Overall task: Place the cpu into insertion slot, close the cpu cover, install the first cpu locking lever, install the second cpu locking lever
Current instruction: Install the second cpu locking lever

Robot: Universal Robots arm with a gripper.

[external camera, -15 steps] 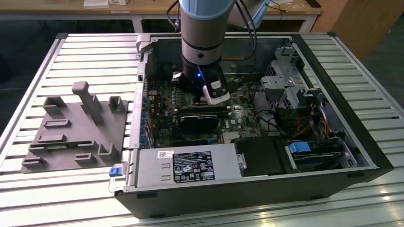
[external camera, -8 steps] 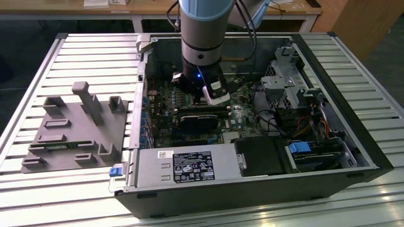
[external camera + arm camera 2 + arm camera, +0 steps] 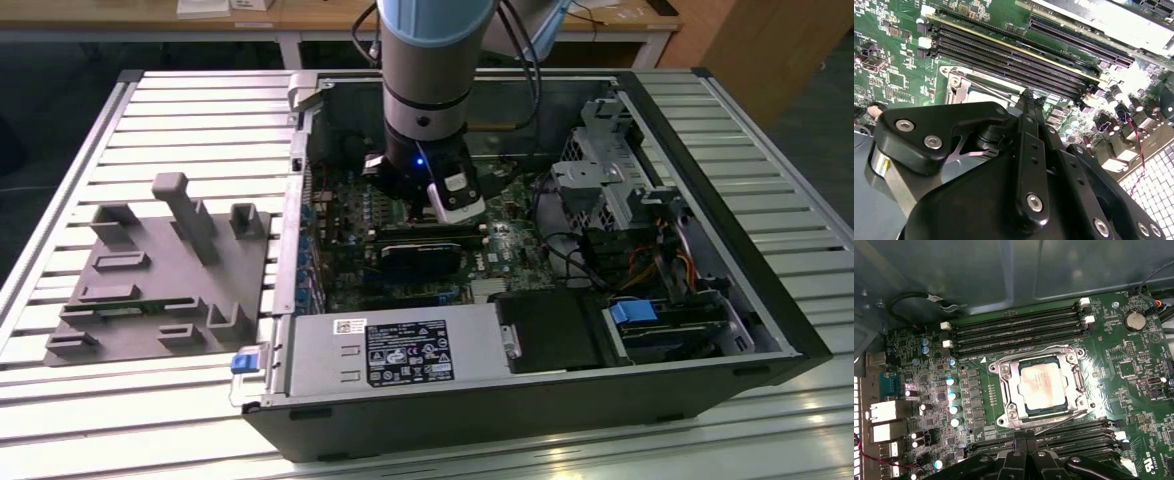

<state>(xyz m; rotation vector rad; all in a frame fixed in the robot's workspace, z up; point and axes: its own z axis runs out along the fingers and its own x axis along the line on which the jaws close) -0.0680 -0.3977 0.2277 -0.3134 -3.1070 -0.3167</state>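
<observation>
In the first wrist view the cpu [image 3: 1043, 385], a silver-grey square, lies in the insertion slot [image 3: 1040, 417] on the green motherboard. The silvery cpu cover [image 3: 1009, 386] lies flat around it. One wire locking lever [image 3: 1029, 351] runs along the slot's edge by the memory slots. The other locking lever [image 3: 1064, 420] slants along the opposite edge toward my gripper [image 3: 1027, 441], whose black fingertips stand together at its end. In the second wrist view the gripper [image 3: 1028, 96] is shut just beside the cover's corner [image 3: 956, 82]. In the exterior view the arm [image 3: 427, 100] reaches down into the open case.
Rows of black memory slots [image 3: 1014, 330] flank the socket on both sides. Capacitors [image 3: 952, 395] and rear ports [image 3: 884, 412] stand nearby. The case [image 3: 747, 200] holds a power supply [image 3: 400, 350], a black card [image 3: 420, 255] and drive cages [image 3: 607, 180]. A grey fixture [image 3: 160, 270] sits on the exterior view's left.
</observation>
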